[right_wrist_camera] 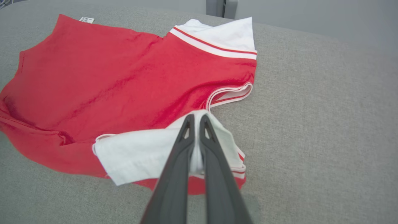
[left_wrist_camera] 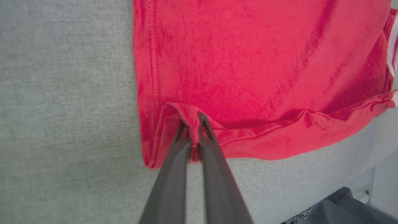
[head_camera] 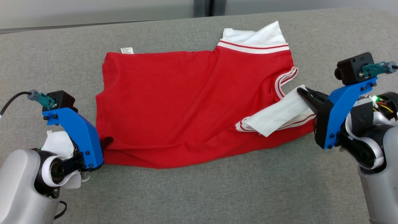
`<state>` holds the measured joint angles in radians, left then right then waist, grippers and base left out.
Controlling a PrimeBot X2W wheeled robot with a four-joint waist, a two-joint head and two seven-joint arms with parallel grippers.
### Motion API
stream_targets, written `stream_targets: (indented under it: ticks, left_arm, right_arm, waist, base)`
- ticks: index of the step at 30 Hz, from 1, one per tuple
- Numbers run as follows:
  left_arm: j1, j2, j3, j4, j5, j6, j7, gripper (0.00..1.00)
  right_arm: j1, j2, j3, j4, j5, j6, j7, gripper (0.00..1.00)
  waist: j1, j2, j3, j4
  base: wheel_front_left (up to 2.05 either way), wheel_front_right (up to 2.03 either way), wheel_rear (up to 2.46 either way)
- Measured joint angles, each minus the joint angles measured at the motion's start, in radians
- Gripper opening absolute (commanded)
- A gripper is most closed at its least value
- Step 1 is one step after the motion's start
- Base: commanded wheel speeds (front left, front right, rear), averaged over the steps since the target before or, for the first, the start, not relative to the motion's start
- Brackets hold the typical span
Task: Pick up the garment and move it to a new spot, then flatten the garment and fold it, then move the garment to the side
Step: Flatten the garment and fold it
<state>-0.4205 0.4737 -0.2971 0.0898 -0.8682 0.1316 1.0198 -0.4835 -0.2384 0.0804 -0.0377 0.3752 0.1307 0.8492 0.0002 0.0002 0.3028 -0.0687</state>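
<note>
Red garment point(head_camera: 186, 102) lies spread on the grey tabletop point(head_camera: 199, 193). Left hand point(head_camera: 107, 141) is pinched tight on its hem corner, and right hand point(head_camera: 300, 91) is likewise clamped on its white sleeve point(head_camera: 276, 116). Advise raising both ends together, keeping the cloth taut.

The left gripper point(head_camera: 107, 141) is pointing inward from the lower left and the right gripper point(head_camera: 303, 91) is angling in from the right, each on a bent pale forearm, both finger pairs pinching closed on the garment point(head_camera: 186, 102).
</note>
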Motion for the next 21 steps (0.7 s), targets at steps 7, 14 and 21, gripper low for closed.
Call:
stream_targets:
  ticks: [7, 14, 21]
  left_arm:
    - [-0.039, -0.005, 0.007, 0.053, 0.035, 0.013, -0.049, 0.0]
    - [-0.039, -0.012, 0.013, 0.083, 0.034, 0.012, -0.078, 0.13]
    - [-0.056, -0.039, 0.017, 0.115, 0.042, 0.001, -0.145, 1.0]
  right_arm:
    - [-0.049, -0.006, -0.013, 0.07, -0.045, 0.0, -0.094, 0.0]
    - [-0.059, 0.007, -0.008, 0.117, -0.047, 0.0, -0.134, 0.53]
    - [-0.083, 0.02, 0.007, 0.144, -0.043, 0.0, -0.193, 1.0]
  waist:
    - [0.0, 0.0, 0.024, 0.002]
    - [-0.0001, 0.0, 0.031, 0.002]
    - [-0.0001, 0.0, 0.024, 0.015]
  base:
    - [0.0, 0.0, 0.0]
    - [0.0, 0.0, 0.0]
    - [0.0, 0.0, 0.0]
